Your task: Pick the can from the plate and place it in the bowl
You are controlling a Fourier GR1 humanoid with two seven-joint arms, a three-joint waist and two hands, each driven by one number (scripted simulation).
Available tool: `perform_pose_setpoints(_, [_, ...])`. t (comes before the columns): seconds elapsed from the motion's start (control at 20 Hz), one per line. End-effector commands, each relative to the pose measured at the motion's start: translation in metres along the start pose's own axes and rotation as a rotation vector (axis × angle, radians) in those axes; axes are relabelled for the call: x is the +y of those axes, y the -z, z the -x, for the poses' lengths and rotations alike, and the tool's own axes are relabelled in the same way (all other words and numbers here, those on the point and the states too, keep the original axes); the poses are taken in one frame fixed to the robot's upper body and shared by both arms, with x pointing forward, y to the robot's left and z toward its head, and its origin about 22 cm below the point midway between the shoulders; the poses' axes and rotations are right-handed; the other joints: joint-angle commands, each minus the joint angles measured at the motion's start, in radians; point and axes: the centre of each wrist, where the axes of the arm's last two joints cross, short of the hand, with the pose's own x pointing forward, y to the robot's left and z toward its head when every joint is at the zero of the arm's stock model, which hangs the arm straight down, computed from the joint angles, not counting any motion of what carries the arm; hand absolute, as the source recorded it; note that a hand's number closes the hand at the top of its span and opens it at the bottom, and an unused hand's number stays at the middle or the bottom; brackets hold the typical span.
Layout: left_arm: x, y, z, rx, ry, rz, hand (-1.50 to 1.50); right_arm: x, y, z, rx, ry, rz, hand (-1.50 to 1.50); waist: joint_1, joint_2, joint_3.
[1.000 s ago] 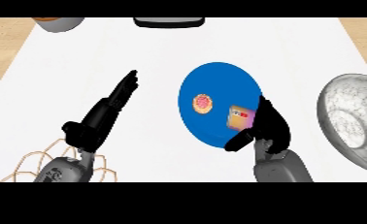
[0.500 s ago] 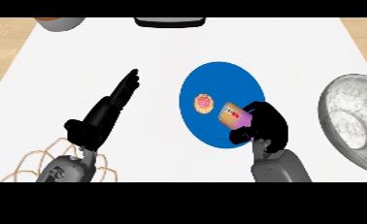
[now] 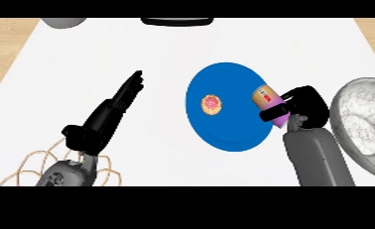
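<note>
Right hand curled around the can, at the right edge of the blue plate. Can tipped on its side in the black fingers, brown label end poking out toward the plate's middle, pink end down by the wrist. Can lifted partly past the plate's rim now; earlier, lying flat on the plate with the hand just beside it and not yet closed on it. Hand moved a little to the right since then too.

On the plate, a small round pink and orange thing, left of the can, apart from it, same spot as before.

Just right of the hand, the grey bowl, big and round, cut off by the view's edge. Nothing between the hand and the bowl, only a thin strip of white counter.

Left hand far over on the left, fingers straight and together, pointing up and to the right, resting, holding nothing. Not moved from before. Below it, by the forearm, a thin wire basket.

At the top edge, a dark flat thing and a grey rounded thing, both well away from the hands.
</note>
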Motion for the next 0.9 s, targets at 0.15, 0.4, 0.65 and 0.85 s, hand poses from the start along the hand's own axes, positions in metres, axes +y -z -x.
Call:
perform_pose_setpoints(0.15, [-0.004,0.008,-0.006,-0.018,0.014,0.027,0.00,-0.073,0.076,-0.011,0.452,0.186,0.123,1.50,0.044,0.021,0.001])
perform_pose_setpoints(0.4, [-0.015,0.007,-0.008,-0.016,0.005,0.065,0.00,-0.106,0.105,-0.012,0.639,0.075,0.331,1.50,0.063,0.013,-0.002])
perform_pose_setpoints(0.65, [-0.013,0.015,-0.008,-0.017,0.007,0.052,0.00,-0.155,0.102,-0.035,0.625,0.099,0.631,1.50,0.071,0.015,-0.003])
perform_pose_setpoints(0.85, [-0.005,0.022,-0.012,-0.022,0.021,0.033,0.00,-0.183,0.087,-0.054,0.567,0.185,0.837,1.50,0.061,0.012,-0.003])
